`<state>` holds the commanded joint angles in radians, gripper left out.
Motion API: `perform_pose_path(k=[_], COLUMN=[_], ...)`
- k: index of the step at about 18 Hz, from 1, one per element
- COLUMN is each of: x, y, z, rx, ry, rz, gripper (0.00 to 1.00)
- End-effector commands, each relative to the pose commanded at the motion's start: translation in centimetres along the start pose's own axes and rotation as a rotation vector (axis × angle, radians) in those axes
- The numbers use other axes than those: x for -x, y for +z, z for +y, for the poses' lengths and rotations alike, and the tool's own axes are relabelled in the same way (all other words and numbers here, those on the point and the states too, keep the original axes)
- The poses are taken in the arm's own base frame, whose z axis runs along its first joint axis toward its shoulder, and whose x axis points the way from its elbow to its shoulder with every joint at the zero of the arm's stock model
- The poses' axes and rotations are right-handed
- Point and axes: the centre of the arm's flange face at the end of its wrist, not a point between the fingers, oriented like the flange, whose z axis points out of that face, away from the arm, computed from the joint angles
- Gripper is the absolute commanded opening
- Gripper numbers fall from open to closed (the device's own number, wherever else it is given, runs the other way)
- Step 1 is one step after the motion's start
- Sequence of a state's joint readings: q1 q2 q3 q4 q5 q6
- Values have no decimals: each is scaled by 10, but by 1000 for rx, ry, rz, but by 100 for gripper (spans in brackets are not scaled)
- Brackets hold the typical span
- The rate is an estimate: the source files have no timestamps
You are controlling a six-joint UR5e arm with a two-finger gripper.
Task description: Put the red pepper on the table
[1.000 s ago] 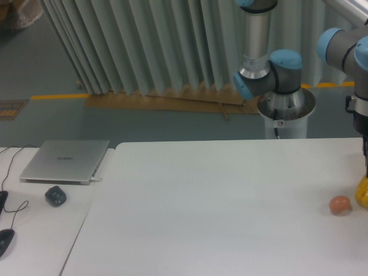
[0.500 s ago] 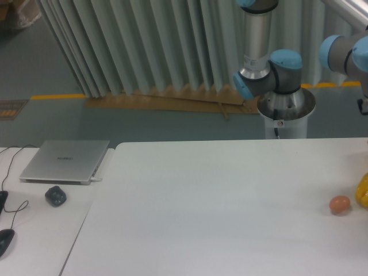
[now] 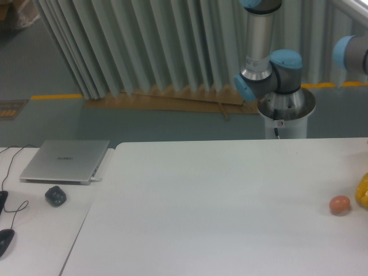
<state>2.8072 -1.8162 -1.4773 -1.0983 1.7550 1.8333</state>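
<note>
Gripper out of frame; only arm joints [image 3: 270,69] show at top right. Red pepper not visible. White surface [image 3: 218,201] carries an orange-pink ball [image 3: 340,204] near a yellow object [image 3: 363,192] at right edge.

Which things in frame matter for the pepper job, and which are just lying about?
Job: table. No red pepper or gripper in view.
Lying about: orange-pink ball, yellow object, laptop, mouse, all untouched.
</note>
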Motion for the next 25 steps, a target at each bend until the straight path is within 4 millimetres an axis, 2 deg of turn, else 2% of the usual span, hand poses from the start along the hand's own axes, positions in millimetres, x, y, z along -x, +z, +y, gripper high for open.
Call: perform_pose_path(k=[2,4,6,8,11,14,19,23,24,25], x=[6,7,8,9,9,-2,-5,-8,-9,-14], y=[0,3,16,22,17,28,31,29,32,39], z=[0,-10,-18,-8,-10,-31,-34,-20,-13,4], rx=[-5,-31,-135,-254,-275,-283,-286,-248,-197,-147], ry=[-173,-305,-456,-634,-634,-625,-612,-600,-590,-603], rz=[5,17,48,75,68,99,86,55,56,67], gripper=[100,100,100,100,100,100,100,100,100,100])
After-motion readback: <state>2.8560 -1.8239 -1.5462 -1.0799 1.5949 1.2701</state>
